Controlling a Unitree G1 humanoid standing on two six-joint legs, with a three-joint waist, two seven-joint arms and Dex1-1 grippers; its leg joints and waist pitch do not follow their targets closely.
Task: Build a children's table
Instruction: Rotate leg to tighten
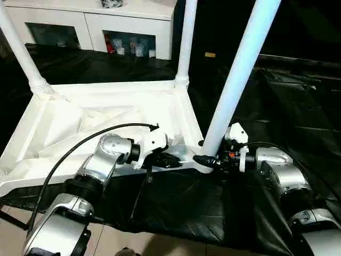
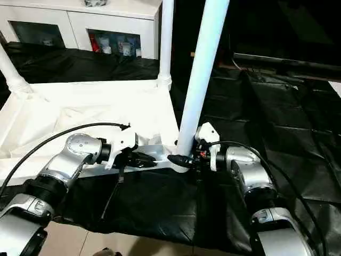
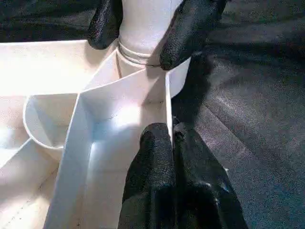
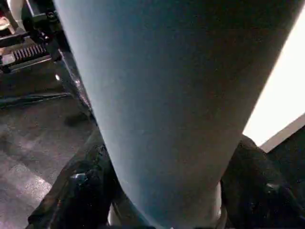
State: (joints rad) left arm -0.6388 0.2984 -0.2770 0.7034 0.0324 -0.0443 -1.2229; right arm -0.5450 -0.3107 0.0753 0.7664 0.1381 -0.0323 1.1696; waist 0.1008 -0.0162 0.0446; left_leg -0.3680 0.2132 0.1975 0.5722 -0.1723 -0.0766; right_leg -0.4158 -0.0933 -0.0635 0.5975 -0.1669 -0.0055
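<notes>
The white table top (image 1: 64, 122) lies upside down on black cloth, ribbed underside up. Three white legs stand in its corner sockets: far left (image 1: 18, 48), far right (image 1: 186, 37) and near right (image 1: 234, 80). My left gripper (image 1: 176, 159) is shut on the top's near rim wall (image 3: 167, 102), just left of the near right socket. My right gripper (image 1: 208, 158) reaches in from the right. Its black fingers (image 3: 190, 28) press on both sides of the near right leg's base (image 3: 143, 33), just above the socket. That leg (image 4: 167, 95) stands tilted slightly to the right.
A black cloth (image 1: 176, 208) covers the low work surface, and bare floor (image 1: 133, 242) shows at its near edge. A white glass-door cabinet (image 1: 90, 21) stands behind. A dark ledge (image 2: 287, 61) runs at the far right. My left arm's cable (image 1: 80, 144) arcs over the top.
</notes>
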